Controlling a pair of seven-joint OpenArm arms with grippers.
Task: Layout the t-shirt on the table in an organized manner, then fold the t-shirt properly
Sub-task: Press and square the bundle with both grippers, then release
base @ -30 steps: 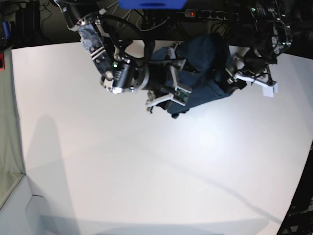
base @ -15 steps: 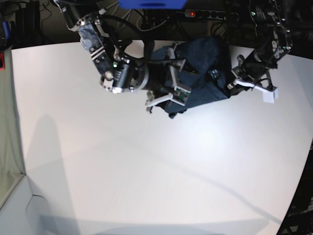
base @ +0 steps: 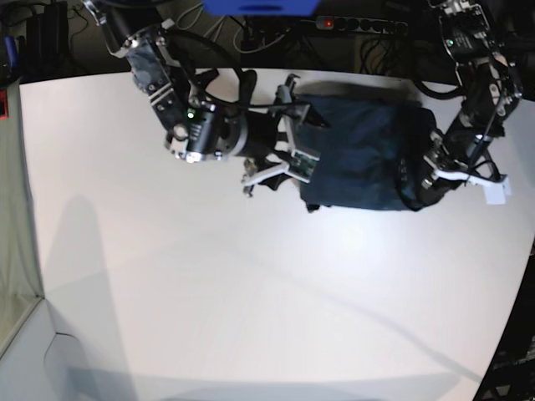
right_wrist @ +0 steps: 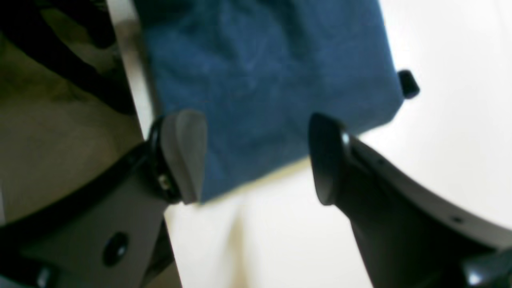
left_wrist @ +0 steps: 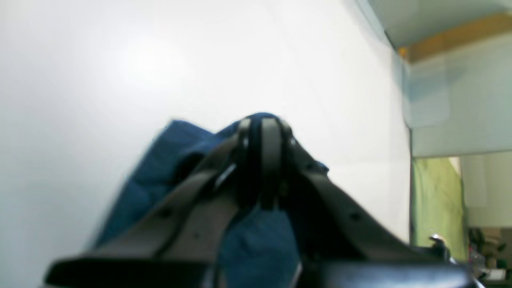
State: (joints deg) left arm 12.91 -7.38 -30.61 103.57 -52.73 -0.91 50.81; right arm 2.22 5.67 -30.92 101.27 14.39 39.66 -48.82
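Dragged outward since a second ago — t-shirt (base: 364, 154) stretched wider across the table (base: 209, 292), pinched in the clenched left gripper (left_wrist: 260, 160). Right gripper (right_wrist: 256, 156) spread, released, cloth edge between its jaws. Risk — hem slipping from that thin pinch, bunching again.

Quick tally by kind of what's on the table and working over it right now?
T-shirt: 1, dark blue
Table: 1, white
Grippers: 2, left gripper shut on the t-shirt, right gripper open at its edge
Total: 4
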